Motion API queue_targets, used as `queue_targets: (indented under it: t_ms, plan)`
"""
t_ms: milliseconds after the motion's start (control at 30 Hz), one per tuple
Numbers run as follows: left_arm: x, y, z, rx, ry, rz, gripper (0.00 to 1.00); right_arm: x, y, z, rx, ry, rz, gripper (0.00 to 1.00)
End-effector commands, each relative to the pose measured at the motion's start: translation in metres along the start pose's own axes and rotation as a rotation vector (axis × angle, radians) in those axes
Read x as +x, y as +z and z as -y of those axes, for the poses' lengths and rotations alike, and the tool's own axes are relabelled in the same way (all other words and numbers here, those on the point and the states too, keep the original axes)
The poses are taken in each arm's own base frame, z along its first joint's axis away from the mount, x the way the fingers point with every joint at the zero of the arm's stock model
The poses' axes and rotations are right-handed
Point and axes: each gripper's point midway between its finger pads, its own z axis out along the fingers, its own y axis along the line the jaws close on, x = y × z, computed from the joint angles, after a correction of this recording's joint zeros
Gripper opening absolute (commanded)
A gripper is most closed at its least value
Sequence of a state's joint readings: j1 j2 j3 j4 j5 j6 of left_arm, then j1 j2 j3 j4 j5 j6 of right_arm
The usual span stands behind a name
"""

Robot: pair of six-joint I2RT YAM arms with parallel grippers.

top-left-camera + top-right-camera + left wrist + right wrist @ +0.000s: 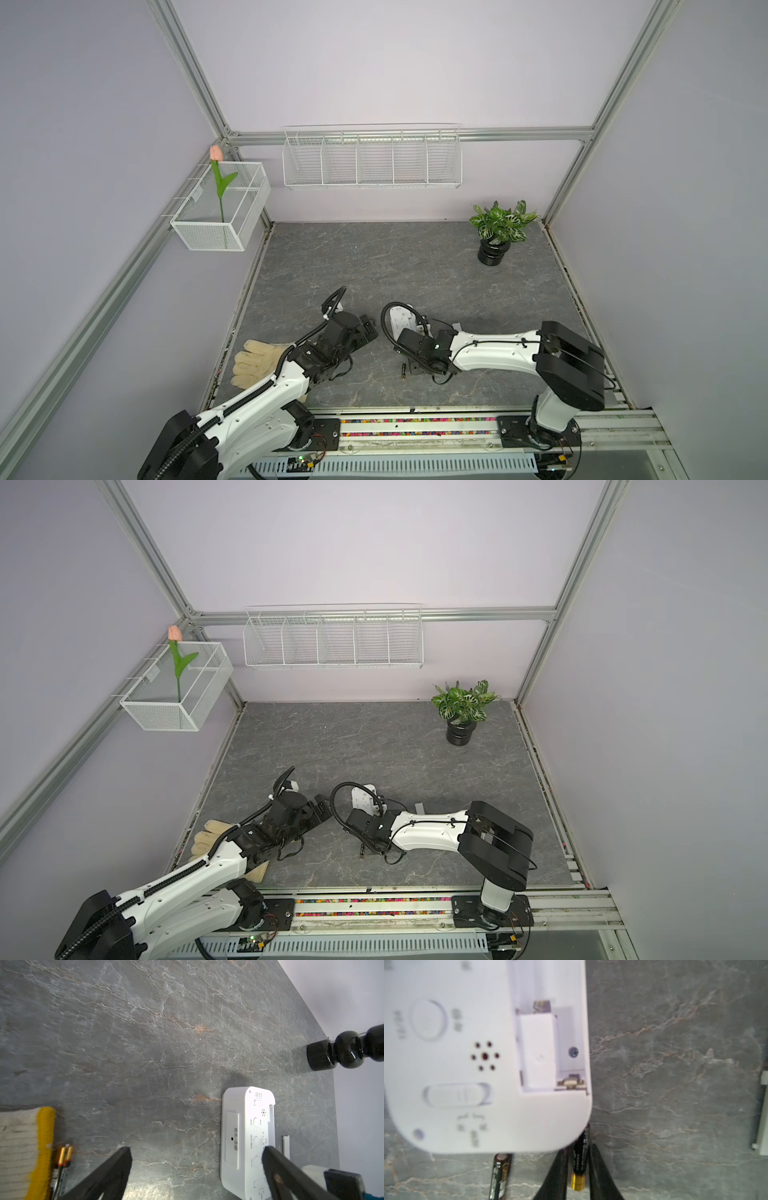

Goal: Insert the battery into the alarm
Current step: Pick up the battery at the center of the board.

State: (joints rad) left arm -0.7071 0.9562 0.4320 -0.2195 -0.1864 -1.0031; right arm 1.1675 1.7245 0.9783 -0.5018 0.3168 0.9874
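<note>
Right hand (577,1148) apparently around battery (579,1160)

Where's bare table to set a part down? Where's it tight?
Bare: the table's back half, from the alarm to the wall, left of the plant; also the right edge beyond the right arm. Crowded: front centre, where left gripper, right gripper, battery and cover strip sit by the alarm; glove at front left.
</note>
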Motion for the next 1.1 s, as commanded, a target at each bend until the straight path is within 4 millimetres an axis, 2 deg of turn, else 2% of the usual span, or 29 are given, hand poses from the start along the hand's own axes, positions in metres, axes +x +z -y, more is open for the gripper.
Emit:
queue_targets:
  t_ms: [0,200,333,467,600,733,1067]
  plan:
    - [-0.001,0.001,-0.006,-0.026,-0.019,0.011,1.00,0.014,0.004,0.007,0.031,-0.010,-0.052,0.20]
    - [-0.001,0.000,-0.005,-0.019,-0.034,0.007,1.00,0.015,-0.001,0.004,-0.042,0.013,-0.034,0.16]
    - [-0.002,0.000,0.003,0.014,-0.039,0.005,1.00,0.014,-0.006,0.001,-0.117,-0.006,0.003,0.13]
    - [0.001,0.002,0.014,0.055,-0.040,-0.022,0.99,0.010,-0.020,-0.008,-0.254,-0.017,0.057,0.12]
    - [0.005,0.009,0.023,0.095,-0.028,-0.042,0.99,0.009,-0.030,-0.005,-0.362,0.002,0.089,0.12]
    - [0.009,0.016,0.036,0.134,-0.027,-0.078,0.98,0.005,-0.048,-0.009,-0.443,-0.063,0.107,0.10]
    - [0.013,0.028,0.060,0.195,-0.008,-0.136,0.94,-0.041,-0.087,-0.003,-0.663,0.052,0.124,0.11]
